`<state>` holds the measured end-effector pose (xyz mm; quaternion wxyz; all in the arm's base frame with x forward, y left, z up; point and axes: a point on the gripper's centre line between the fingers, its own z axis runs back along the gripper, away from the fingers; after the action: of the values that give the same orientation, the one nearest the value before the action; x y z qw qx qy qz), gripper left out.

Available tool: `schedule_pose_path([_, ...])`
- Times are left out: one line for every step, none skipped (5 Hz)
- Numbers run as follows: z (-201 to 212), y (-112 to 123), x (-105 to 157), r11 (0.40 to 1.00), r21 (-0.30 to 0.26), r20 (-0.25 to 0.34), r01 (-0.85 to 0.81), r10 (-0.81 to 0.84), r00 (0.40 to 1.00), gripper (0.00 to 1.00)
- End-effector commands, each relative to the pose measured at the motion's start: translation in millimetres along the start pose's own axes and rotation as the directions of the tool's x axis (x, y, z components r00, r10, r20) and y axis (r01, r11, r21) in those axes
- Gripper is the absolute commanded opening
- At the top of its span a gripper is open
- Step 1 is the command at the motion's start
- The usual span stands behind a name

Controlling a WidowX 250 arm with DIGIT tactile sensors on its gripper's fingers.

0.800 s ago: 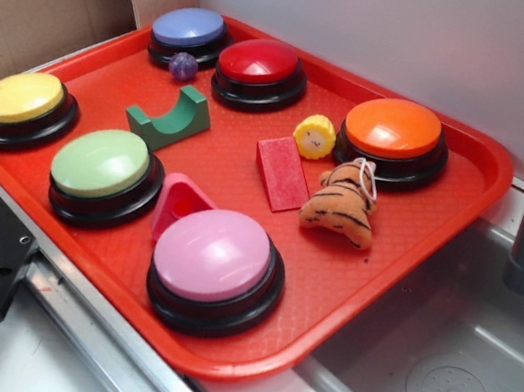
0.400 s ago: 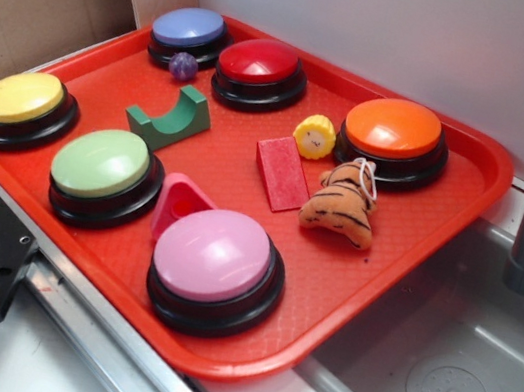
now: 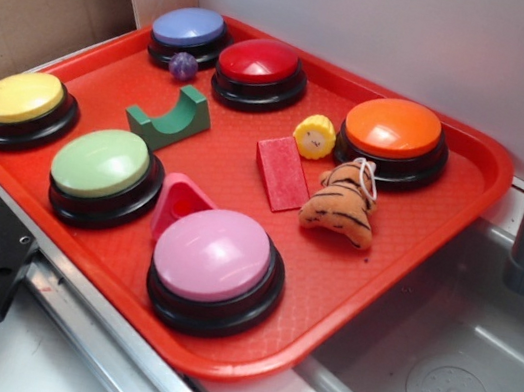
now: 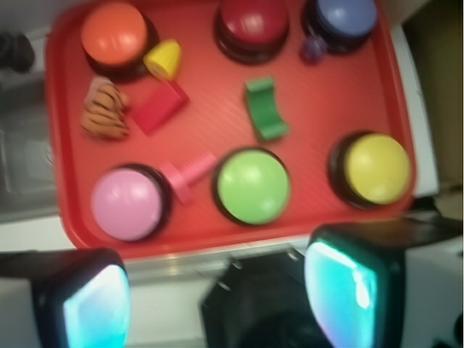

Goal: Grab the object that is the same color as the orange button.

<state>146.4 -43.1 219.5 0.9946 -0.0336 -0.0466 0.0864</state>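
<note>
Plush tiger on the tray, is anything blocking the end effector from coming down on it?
Nothing covers the plush tiger. The orange button touches it behind, and the red wedge lies close beside. The end effector is high above the tray's near edge.

1. The red tray [image 3: 468, 182] held everything.
2. A green arch block [image 3: 169, 117] lay near its centre.
3. A pink button [image 3: 215, 259] sat at its front edge.
4. A yellow button [image 3: 22, 103] sat in its left corner.

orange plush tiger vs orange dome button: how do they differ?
The small orange plush tiger is soft, irregular and black-striped; the large round orange dome button is glossy, smooth and plain. The tiger is the smaller of the two. It lies flopped on the red tray with a white string loop; the button sits upright on a black base. Both share orange.
</note>
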Motion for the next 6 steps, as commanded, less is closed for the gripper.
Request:
schedule_pose_path([-36, -51, 39, 0.990, -0.054, 0.096, -0.128, 0.133, 0.986, 1.00])
schedule_pose_path([-66, -69, 60, 0.977, -0.055, 0.134, -0.205, 0.211, 0.968, 1.00])
schedule_pose_path([-92, -80, 77, 0.967, -0.040, 0.153, -0.250, 0.253, 0.955, 1.00])
schedule_pose_path([-122, -90, 89, 0.953, -0.057, 0.168, -0.299, 0.304, 0.938, 1.00])
schedule_pose_path([-142, -96, 94, 0.951, -0.037, 0.137, -0.306, 0.308, 0.942, 1.00])
schedule_pose_path([-158, -96, 92, 0.954, -0.025, 0.108, -0.299, 0.300, 0.948, 1.00])
